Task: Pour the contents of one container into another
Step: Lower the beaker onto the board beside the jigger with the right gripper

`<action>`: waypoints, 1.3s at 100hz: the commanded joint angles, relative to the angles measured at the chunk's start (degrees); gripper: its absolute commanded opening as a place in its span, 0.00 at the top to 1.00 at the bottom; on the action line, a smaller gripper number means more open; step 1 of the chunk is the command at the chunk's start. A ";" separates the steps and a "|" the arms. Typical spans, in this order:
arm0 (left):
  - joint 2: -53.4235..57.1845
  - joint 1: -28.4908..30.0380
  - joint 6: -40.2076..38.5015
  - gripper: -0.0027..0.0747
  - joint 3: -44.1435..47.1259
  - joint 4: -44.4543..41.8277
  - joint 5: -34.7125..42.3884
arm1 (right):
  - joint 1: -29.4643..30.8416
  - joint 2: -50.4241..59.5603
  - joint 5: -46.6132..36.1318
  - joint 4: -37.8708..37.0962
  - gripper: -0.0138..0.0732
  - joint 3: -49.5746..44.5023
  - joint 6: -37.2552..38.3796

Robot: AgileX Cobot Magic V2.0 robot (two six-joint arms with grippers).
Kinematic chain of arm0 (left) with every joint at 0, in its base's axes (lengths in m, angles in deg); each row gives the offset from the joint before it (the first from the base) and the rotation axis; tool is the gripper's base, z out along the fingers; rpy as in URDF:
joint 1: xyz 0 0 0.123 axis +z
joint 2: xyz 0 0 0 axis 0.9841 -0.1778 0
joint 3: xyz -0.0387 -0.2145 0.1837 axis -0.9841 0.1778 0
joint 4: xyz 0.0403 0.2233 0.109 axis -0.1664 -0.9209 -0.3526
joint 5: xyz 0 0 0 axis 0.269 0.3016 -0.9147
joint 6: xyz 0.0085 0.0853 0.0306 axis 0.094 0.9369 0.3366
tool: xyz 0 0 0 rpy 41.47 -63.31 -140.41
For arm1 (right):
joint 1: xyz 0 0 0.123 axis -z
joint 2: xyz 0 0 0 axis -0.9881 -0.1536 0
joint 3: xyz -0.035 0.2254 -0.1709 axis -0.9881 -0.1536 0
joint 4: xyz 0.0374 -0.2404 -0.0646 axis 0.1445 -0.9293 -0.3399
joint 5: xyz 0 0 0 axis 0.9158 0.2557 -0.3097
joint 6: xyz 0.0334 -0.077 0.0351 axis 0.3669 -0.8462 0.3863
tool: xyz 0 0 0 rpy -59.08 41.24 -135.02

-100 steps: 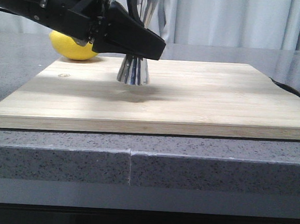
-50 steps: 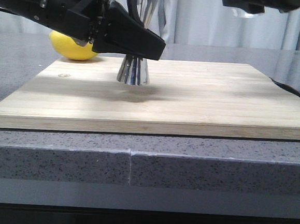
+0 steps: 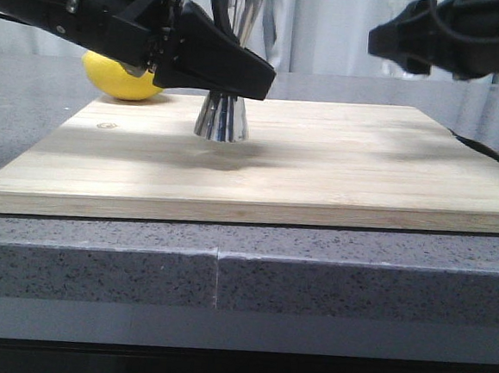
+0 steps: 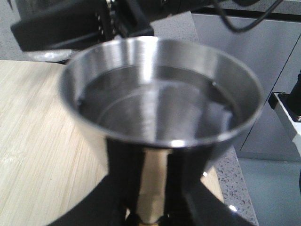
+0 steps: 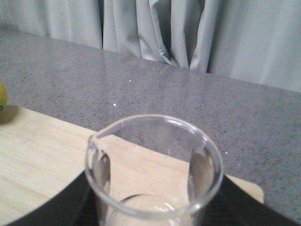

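Left hand (image 3: 233, 69): clenched on the waist of the jigger (image 3: 223, 120), its dark fingers (image 4: 117, 188) on either side of the gold-tinted neck in the left wrist view.
Jigger: held upright just above the cutting board (image 3: 321, 158), left of centre and toward the far edge, base off the wood. Its long axis is vertical and the upper cup faces up.
Jigger contents: the cup looks filled with clear liquid to well up its wall, judging by the reflective surface inside.
Right hand (image 3: 399, 43): raised at upper right, well above the board and well apart from the jigger. It is grasping the beaker (image 5: 153, 169), the fingers pressing the glass on both sides in the right wrist view.
Beaker: held upright in the air, mouth up, pouring lip (image 5: 96, 136) toward the jigger's side; it looks empty or nearly so, though the bottom is cut off.
Key relation: the jigger lies left of the beaker; the 2 vessels share an upright pose but not a position.
Judgement: with the jigger full and the beaker near empty, the pour appears largely done, and any return to the jigger would be a leftward, rising move.
Lemon (image 3: 124, 77): on the board's far left corner.
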 commanded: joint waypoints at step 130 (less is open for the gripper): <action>3.18 -0.65 -0.32 0.95 -1.35 4.39 -6.12 | 0.40 -9.99 -11.99 0.73 0.63 1.26 -3.77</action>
